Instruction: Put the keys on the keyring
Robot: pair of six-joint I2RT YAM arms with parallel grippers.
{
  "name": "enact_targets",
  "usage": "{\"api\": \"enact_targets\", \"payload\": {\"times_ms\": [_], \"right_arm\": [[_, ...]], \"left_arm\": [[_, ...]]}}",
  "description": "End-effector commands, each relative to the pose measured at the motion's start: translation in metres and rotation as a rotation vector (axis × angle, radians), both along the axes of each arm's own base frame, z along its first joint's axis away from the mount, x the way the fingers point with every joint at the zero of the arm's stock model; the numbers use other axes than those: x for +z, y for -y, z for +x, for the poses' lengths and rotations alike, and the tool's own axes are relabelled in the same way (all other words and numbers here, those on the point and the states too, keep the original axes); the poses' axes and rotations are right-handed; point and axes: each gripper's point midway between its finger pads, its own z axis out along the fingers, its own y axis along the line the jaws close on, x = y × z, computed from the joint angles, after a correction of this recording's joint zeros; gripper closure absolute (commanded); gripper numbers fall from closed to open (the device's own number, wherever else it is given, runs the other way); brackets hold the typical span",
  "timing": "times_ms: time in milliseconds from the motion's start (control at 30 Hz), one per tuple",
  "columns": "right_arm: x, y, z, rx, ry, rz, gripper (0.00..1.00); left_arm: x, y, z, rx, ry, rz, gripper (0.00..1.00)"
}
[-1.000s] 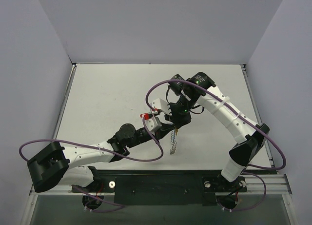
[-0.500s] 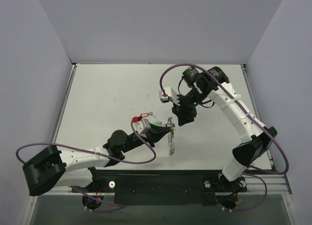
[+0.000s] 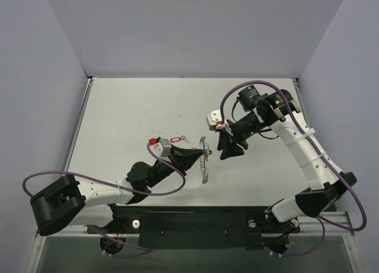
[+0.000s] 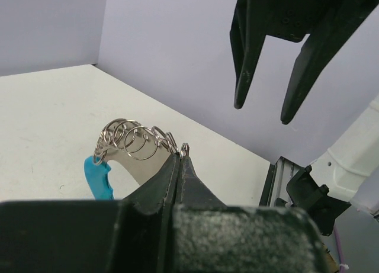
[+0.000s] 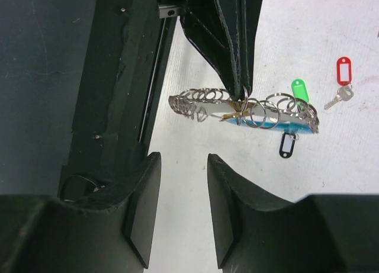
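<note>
Two jaws of my right gripper [image 5: 182,166] are standing apart, empty, backing off toward three o'clock. My left gripper [image 4: 179,161] is staying clamped on the keyring [image 5: 260,110], where the yellow key [image 5: 233,115] seems threaded now. The red key [image 5: 343,68] is waiting at ten o'clock.

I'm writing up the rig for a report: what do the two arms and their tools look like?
Both the left arm and the right arm have white link shells with black joints and bases. A purple cable loops along each. The left tool and right tool each have two black, tapering fingers.
</note>
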Motion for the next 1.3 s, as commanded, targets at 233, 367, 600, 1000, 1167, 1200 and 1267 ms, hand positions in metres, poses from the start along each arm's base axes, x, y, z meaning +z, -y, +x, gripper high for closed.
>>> {"api": "enact_targets", "payload": {"times_ms": [233,367,600,1000,1167,1200,1267], "right_arm": [[0.002,-0.016,0.012,-0.067,0.005,0.083,0.67],[-0.005,-0.018,0.022,-0.092,0.016,0.075,0.68],[-0.004,-0.024,0.026,-0.104,0.008,0.084,0.69],[-0.016,-0.025,0.024,-0.099,-0.024,0.059,0.71],[-0.019,-0.027,0.025,-0.099,-0.041,0.054,0.72],[-0.020,-0.028,0.025,-0.098,-0.046,0.050,0.73],[-0.022,-0.028,0.025,-0.096,-0.048,0.045,0.73]], "left_arm": [[0.123,-0.032,-0.014,-0.003,0.180,-0.439,1.00],[0.123,-0.029,-0.014,-0.013,0.182,-0.430,1.00],[0.121,-0.027,-0.015,-0.024,0.184,-0.423,1.00],[0.123,-0.026,-0.016,-0.031,0.191,-0.427,1.00],[0.123,-0.027,-0.017,-0.032,0.192,-0.430,1.00],[0.123,-0.028,-0.017,-0.031,0.193,-0.430,1.00],[0.124,-0.028,-0.018,-0.031,0.195,-0.432,1.00]]}}
